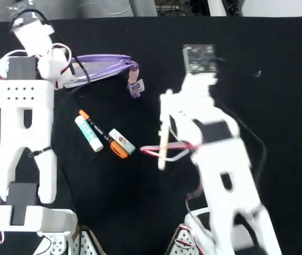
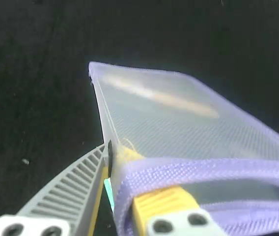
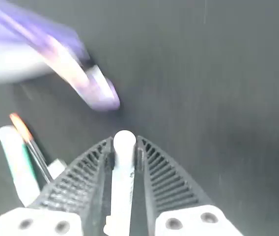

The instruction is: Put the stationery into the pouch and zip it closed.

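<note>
The purple translucent pouch [image 1: 100, 66] is held up over the back left of the table, with its zip pull [image 1: 134, 83] hanging off its right end. My left gripper [image 1: 60, 68] is shut on the pouch's left end, and its yellow pad [image 2: 161, 206] presses the purple hem [image 2: 203, 169]. A glue stick [image 1: 89, 134], an orange marker [image 1: 104, 136] and an eraser [image 1: 122, 141] lie together in front of the pouch. My right gripper [image 1: 166, 101] hovers to their right, shut on a white pen [image 3: 122, 182] that lies lengthwise between its fingers [image 3: 80, 184].
The black table [image 1: 257, 106] is bare to the right of the right arm. Red cables [image 1: 156, 152] loop beside the right arm's wrist. The left arm's white body [image 1: 23, 133] runs down the table's left side.
</note>
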